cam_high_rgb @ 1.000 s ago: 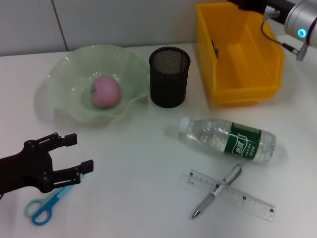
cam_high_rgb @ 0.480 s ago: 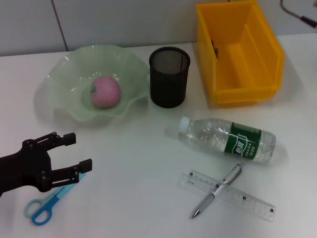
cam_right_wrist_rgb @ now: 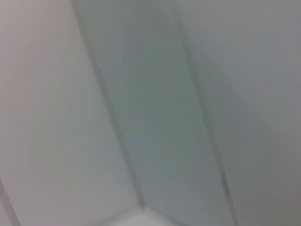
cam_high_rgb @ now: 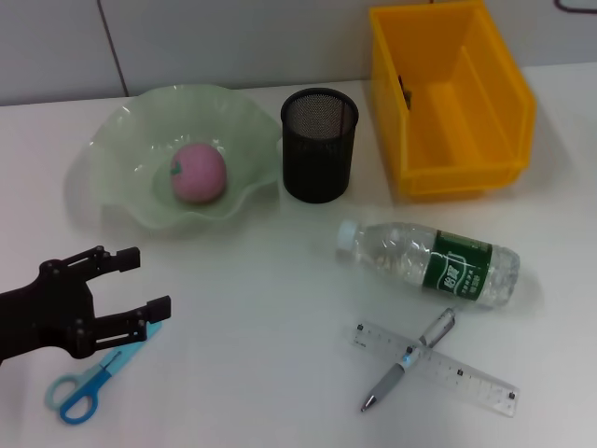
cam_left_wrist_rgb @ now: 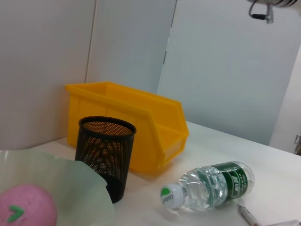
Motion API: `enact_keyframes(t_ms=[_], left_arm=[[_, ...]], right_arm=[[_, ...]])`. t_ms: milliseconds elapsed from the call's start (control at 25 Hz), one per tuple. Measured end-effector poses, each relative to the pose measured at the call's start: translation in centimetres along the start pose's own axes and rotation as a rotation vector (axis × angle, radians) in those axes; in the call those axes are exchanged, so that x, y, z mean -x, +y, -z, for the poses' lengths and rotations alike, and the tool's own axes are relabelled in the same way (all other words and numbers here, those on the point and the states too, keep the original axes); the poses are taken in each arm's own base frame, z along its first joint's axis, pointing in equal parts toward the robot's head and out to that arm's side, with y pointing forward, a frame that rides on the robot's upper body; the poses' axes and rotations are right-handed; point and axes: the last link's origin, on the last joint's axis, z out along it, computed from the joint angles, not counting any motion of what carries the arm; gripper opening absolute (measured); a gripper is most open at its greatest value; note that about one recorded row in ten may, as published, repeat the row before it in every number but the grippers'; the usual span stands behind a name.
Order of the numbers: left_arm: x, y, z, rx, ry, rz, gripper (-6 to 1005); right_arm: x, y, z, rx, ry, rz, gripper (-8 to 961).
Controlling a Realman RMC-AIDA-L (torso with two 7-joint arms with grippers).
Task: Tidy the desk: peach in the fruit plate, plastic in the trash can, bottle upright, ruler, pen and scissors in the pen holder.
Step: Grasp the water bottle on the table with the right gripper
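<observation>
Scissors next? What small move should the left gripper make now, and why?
Probably lower the left gripper onto the scissors. It is open and sits just above their blades, while they lie flat on the desk, outside the pen holder. The peach is already in the fruit plate.

Black wire-mesh pen holder (cam_high_rgb: 319,145) – matt; glossy yellow plastic bin (cam_high_rgb: 451,98); clear plastic bottle (cam_high_rgb: 429,263), shiny – frosted translucent green plate (cam_high_rgb: 131,140).
</observation>
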Motion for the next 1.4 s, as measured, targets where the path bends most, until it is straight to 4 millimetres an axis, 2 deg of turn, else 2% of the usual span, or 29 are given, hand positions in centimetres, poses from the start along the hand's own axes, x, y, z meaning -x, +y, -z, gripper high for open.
enact_keyframes(t_ms=[80,360,480,560,760,960,1400], left_arm=[[0.0,-0.1,0.2,-0.009,0.004,0.003,846],[0.0,-0.2,0.5,-0.021,0.009,0.005,846],[0.1,-0.2,0.5,-0.022,0.009,0.007,846],[0.0,-0.2,0.5,-0.022,0.009,0.007,846],[-0.1,-0.3,0.5,-0.022,0.009,0.001,847],[-0.3,-0.5,0.4,-0.022,0.010,-0.006,846],[-0.5,-0.6,0.4,-0.021,0.011,-0.011,846]], right_arm=[[0.4,0.5,-0.5,-0.008,0.130,0.028,779],[0.9,1.6,-2.0,0.013,0.369,0.049,780],[0.6,2.1,-2.9,0.016,0.550,0.029,780],[0.4,2.2,-3.2,0.018,0.592,0.031,780],[-1.1,3.2,-5.0,0.019,0.829,0.074,780],[-2.6,2.9,-5.8,-0.023,0.966,0.095,780],[-5.8,2.3,-7.4,-0.030,1.096,0.123,780]])
